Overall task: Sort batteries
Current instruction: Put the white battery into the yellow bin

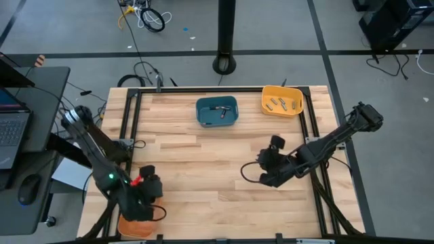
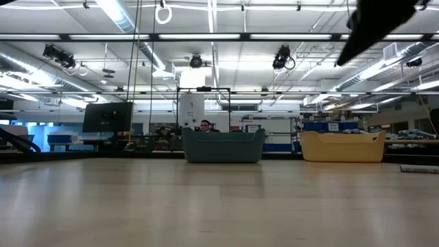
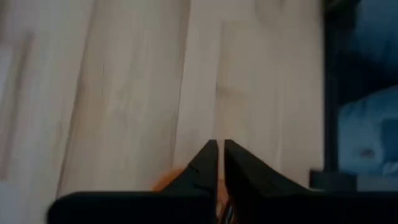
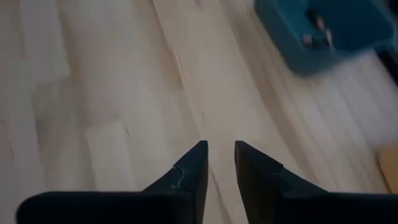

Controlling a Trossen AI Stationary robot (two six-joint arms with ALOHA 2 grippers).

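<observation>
Laptop point(image 1: 10, 129) + mouse point(image 1: 27, 190) on side desk point(image 1: 47, 78), off table's left edge. Cables point(image 1: 146, 17) on floor. Person point(image 2: 204, 125) seated far back, behind blue bin point(image 2: 223, 146).

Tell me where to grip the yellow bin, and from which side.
Probably grip the yellow bin on its near long wall, coming down from above. It is open-topped with thin upright walls, batteries lie inside, and the near wall faces the right pincer.
</observation>
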